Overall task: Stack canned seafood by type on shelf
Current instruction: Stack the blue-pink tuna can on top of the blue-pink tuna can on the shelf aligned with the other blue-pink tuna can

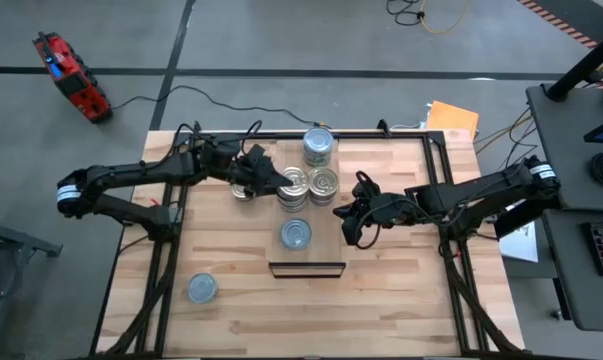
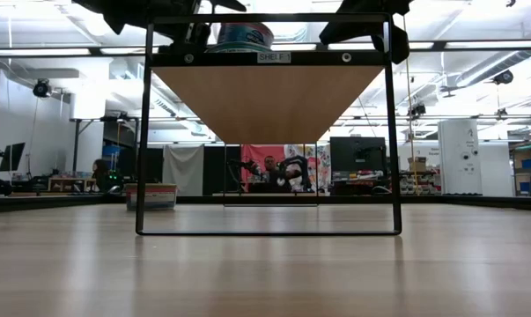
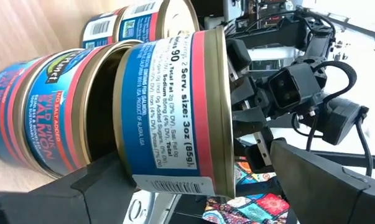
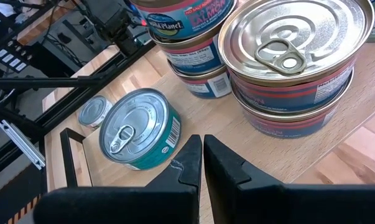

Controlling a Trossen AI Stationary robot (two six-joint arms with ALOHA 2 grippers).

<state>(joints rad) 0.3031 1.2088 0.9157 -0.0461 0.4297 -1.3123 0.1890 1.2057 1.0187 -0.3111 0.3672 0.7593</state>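
Note:
The shelf [image 1: 319,256] is a raised light-wood platform on a black frame [image 2: 269,97]. On it stand stacks of red-and-blue labelled tins [image 1: 323,183] [image 4: 293,62], a taller stack at its far end [image 1: 319,148], and a single pale-topped tin [image 1: 296,234] [image 4: 137,127]. My left gripper [image 1: 277,182] reaches in from the left and is shut on a tin [image 3: 168,112] beside a stack [image 3: 44,124]. My right gripper [image 4: 203,163] hovers shut over the shelf's right edge [image 1: 348,234], pointing at the pale-topped tin and touching nothing. My left gripper has the tin between its two fingers, which stand one over the other: one finger [image 3: 87,193] is at the tin's bottom end [image 3: 126,168], the other [image 3: 324,180] by its lidded end. It comes about level from the table's left. The tin stays roughly upright; whether it rests on the stack I cannot tell.
One tin [image 1: 202,289] stands on the table near the front left, another [image 1: 243,190] shows just off the shelf's left edge under my left arm. The shelf's black frame legs [image 2: 143,132] stand on the table. Bare tabletop [image 1: 401,310] lies toward the near edge.

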